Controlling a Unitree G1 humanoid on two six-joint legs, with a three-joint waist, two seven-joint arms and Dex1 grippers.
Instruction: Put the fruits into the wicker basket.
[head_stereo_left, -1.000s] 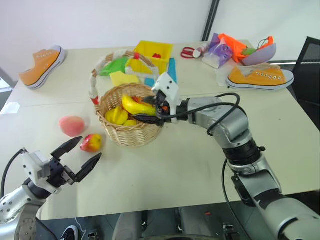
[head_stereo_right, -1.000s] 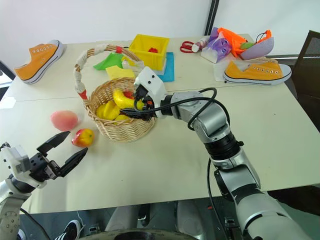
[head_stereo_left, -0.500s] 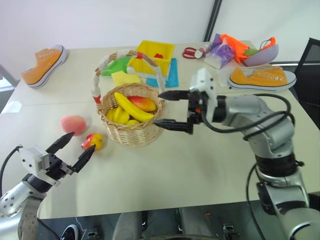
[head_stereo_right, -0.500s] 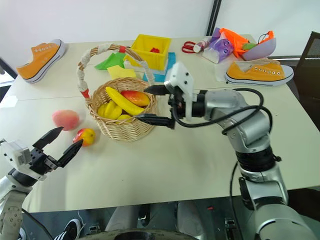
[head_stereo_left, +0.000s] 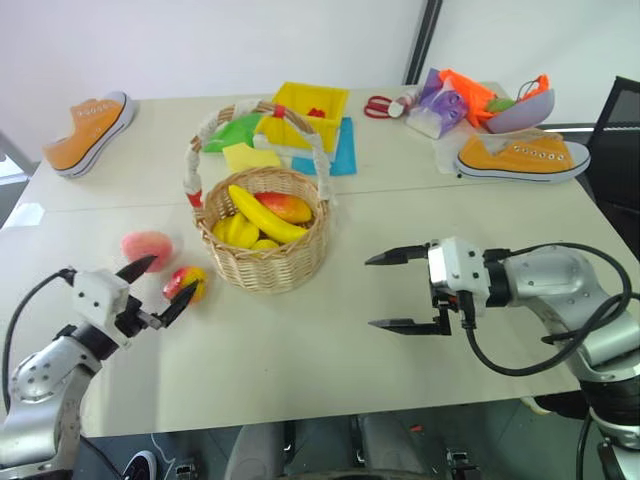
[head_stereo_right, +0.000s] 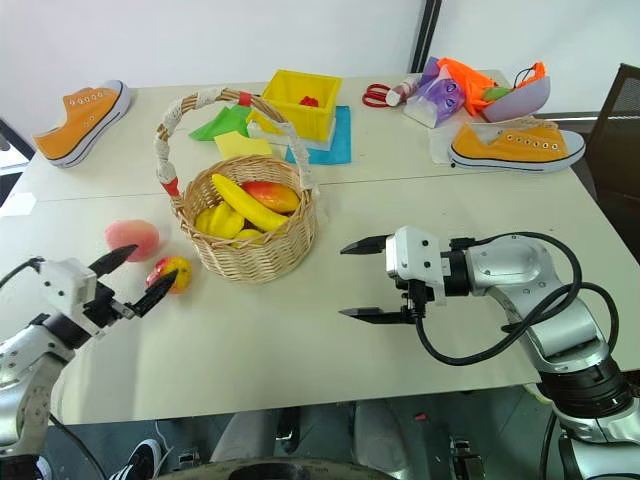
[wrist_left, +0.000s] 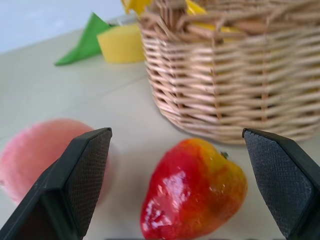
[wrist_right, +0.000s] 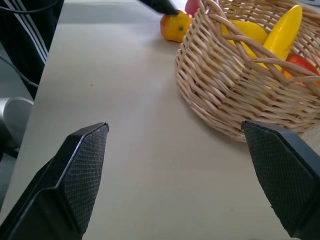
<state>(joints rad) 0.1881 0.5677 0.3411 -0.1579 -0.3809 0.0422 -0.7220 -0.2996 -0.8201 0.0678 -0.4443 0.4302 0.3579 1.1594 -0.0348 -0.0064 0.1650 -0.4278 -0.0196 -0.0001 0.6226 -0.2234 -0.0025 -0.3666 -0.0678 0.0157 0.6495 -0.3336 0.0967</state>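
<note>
The round wicker basket stands left of the table's middle, with a banana, a red-yellow piece and a lumpy yellow fruit inside. To its left on the table lie a pink peach and a red-yellow mango-like fruit. My left gripper is open, its fingers on either side of that fruit without closing on it. Right of the basket, my right gripper hangs open and empty above the table, pointing toward the basket.
Behind the basket are a yellow foam wedge, a green piece, a yellow plastic box and a blue cloth. Orange sneakers lie at far left and far right. Colourful clutter sits at the back right.
My right gripper has pulled out of the basket, moving right and toward the near edge, and stays open. My left gripper has moved forward until its fingers flank the red-yellow fruit.
</note>
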